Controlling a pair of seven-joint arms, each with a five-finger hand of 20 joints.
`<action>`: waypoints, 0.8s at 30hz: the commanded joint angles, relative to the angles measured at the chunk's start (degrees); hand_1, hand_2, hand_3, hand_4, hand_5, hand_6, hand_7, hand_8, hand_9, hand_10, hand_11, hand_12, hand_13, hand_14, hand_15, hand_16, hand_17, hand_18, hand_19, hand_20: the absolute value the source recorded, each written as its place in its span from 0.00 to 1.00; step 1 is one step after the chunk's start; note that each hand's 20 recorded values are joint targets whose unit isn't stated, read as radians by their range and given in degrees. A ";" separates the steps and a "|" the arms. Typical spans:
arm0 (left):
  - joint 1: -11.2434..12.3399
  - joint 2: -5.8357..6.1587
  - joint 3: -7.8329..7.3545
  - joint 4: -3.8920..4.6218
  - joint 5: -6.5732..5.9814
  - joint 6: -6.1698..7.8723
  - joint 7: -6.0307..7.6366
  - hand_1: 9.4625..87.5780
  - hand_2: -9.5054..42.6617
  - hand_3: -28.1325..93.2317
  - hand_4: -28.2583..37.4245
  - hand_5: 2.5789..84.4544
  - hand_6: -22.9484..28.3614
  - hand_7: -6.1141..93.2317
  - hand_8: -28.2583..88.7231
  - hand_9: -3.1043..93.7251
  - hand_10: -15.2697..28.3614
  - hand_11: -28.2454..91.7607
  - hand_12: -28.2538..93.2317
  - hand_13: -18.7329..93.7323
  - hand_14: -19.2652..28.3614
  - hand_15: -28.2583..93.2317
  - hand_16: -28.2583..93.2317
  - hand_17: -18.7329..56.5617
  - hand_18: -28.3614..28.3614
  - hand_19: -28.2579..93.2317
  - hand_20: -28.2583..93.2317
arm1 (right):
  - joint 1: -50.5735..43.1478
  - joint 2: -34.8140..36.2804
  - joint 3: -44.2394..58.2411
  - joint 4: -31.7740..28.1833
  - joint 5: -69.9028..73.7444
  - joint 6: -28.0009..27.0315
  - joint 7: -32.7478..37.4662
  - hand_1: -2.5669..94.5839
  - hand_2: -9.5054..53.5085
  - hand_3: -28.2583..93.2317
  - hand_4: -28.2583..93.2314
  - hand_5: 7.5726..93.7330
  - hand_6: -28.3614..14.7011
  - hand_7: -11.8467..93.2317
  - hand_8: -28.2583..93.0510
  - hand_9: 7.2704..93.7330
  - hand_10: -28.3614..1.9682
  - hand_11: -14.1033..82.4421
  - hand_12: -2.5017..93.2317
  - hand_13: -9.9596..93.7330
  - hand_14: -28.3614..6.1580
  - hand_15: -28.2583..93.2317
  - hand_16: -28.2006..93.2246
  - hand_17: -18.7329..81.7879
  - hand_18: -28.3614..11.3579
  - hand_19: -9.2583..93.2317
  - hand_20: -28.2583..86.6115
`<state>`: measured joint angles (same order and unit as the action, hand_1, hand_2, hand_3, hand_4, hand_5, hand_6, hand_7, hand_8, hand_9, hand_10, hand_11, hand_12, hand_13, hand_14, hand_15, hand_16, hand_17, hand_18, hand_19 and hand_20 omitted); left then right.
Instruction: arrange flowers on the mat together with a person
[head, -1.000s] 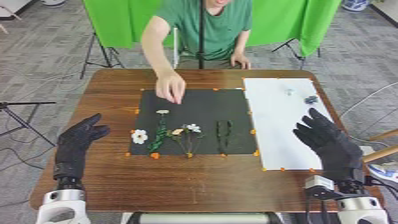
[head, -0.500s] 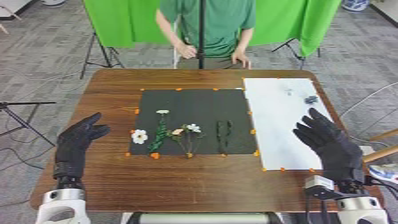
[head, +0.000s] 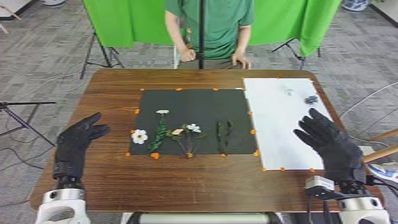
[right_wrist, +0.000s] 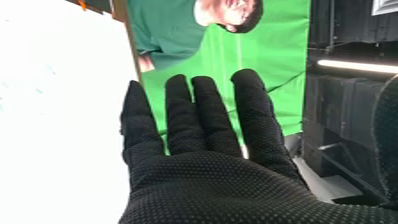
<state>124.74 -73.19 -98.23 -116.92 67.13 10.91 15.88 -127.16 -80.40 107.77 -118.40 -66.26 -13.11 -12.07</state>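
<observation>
Head view, and here's the layout: a dark mat (head: 195, 105) lies on the brown wooden table (head: 160, 185), with the flowers set out across its nearer half. At the mat's left edge sits a white flower (head: 139, 136), broad petals around a yellowish centre. Just beside it, a green leafy stem (head: 159, 135) runs up the mat, topped by a small white blossom (head: 163, 111). Next along, a cream flower (head: 178, 132) and another white bloom (head: 193, 128) are side by side, their thin stems running down towards the near edge. Then, nearer the mat's right side, two dark green leafy strips (head: 224, 135) lie roughly parallel, lengthwise, just apart from each other

Over to the right, a long white sheet (head: 280, 130) runs alongside the mat, and near its far right corner we've got a blue-grey flower (head: 311, 100), with a pale sprig (head: 289, 92) close by. Small orange pieces (head: 155, 155) dot the edges of mat and sheet

Now the hands! The left hand (head: 80, 136) is out to the left of the mat, palm turned inward, fingers loosely curled and relaxed, well apart from the flowers. The right hand (head: 330, 146) is on the other side, by the near right part of the white sheet, fingers open. And the right wrist view backs that up: those gloved fingers are extended, slightly spread, with the bright sheet beside them
</observation>
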 joint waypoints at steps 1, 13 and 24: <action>1.17 -0.28 -0.01 -0.11 -0.05 0.22 -0.05 0.21 0.17 0.81 0.12 0.60 0.51 0.19 0.19 0.62 0.71 0.41 0.36 0.61 0.79 0.42 0.22 0.45 0.73 0.34 0.42 | 5.51 6.14 -4.57 -1.24 -13.57 11.97 7.05 0.16 0.09 0.83 0.08 0.36 0.62 0.19 0.17 0.34 0.45 0.18 0.19 0.40 0.50 0.30 0.39 0.35 0.26 0.26 0.50; 1.16 -0.75 0.48 -0.18 0.03 0.64 -0.12 0.21 0.17 0.81 0.12 0.60 0.51 0.19 0.19 0.62 0.71 0.41 0.36 0.61 0.79 0.42 0.22 0.45 0.73 0.34 0.42 | 18.85 15.77 -6.89 2.67 -33.18 18.10 19.35 0.20 0.08 0.80 0.10 0.39 0.56 0.20 0.17 0.39 0.39 0.20 0.23 0.53 0.38 0.35 0.41 0.35 0.20 0.52 0.59; 2.14 -0.84 0.15 -0.70 0.15 0.80 -0.28 0.21 0.17 0.81 0.12 0.61 0.51 0.19 0.19 0.62 0.71 0.41 0.36 0.61 0.79 0.42 0.22 0.45 0.73 0.34 0.42 | 24.22 19.20 -10.51 7.00 -40.50 19.47 21.46 0.21 0.07 0.79 0.11 0.39 0.55 0.20 0.18 0.39 0.38 0.20 0.24 0.55 0.35 0.36 0.44 0.34 0.18 0.55 0.59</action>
<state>125.58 -73.47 -98.06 -117.29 67.14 11.19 15.98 -106.42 -63.53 100.17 -114.60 -100.54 3.59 7.56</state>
